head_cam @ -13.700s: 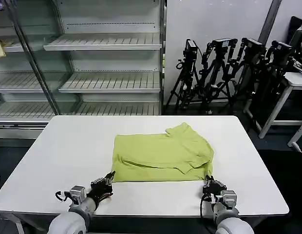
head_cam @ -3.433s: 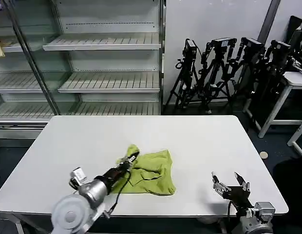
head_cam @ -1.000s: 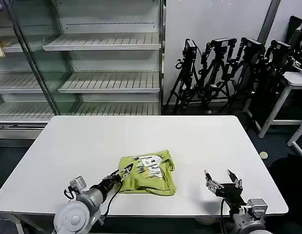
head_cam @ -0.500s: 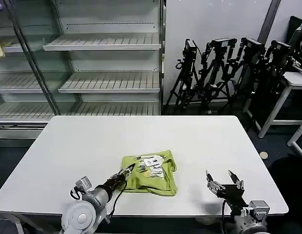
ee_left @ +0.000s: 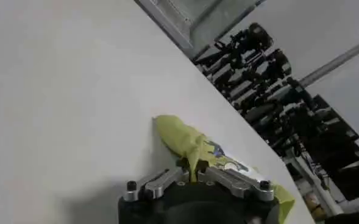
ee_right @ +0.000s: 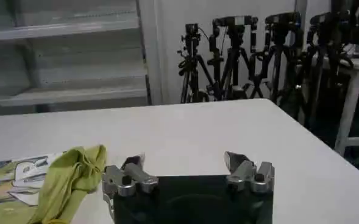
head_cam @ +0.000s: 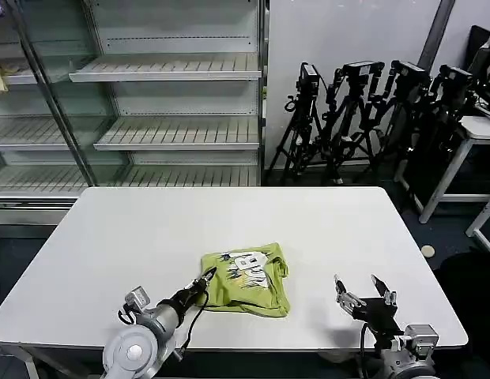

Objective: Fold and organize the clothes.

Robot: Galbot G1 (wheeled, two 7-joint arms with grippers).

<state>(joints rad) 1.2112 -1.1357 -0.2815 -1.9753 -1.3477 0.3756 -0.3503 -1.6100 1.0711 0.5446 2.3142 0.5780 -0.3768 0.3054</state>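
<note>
The clothes are one lime yellow-green T-shirt (head_cam: 246, 278), folded into a small bundle near the table's front middle, its white printed graphic facing up. My left gripper (head_cam: 205, 278) is at the bundle's left edge and is shut on a fold of the shirt (ee_left: 191, 149); in the left wrist view the cloth runs up between the closed fingers (ee_left: 219, 175). My right gripper (head_cam: 365, 289) hovers open over the front right of the table, a hand's width to the right of the shirt (ee_right: 51, 182), with nothing between its fingertips (ee_right: 236, 161).
The white table (head_cam: 134, 237) has bare surface to the left, behind and to the right of the bundle. Beyond its far edge stand metal shelves (head_cam: 150, 103) and a row of black tripods (head_cam: 371, 110). A second white table (head_cam: 478, 134) is at the far right.
Since a second ago my left gripper has drawn slightly right with the shirt edge, nudging the bundle a little to the right. The right gripper has stayed almost still.
</note>
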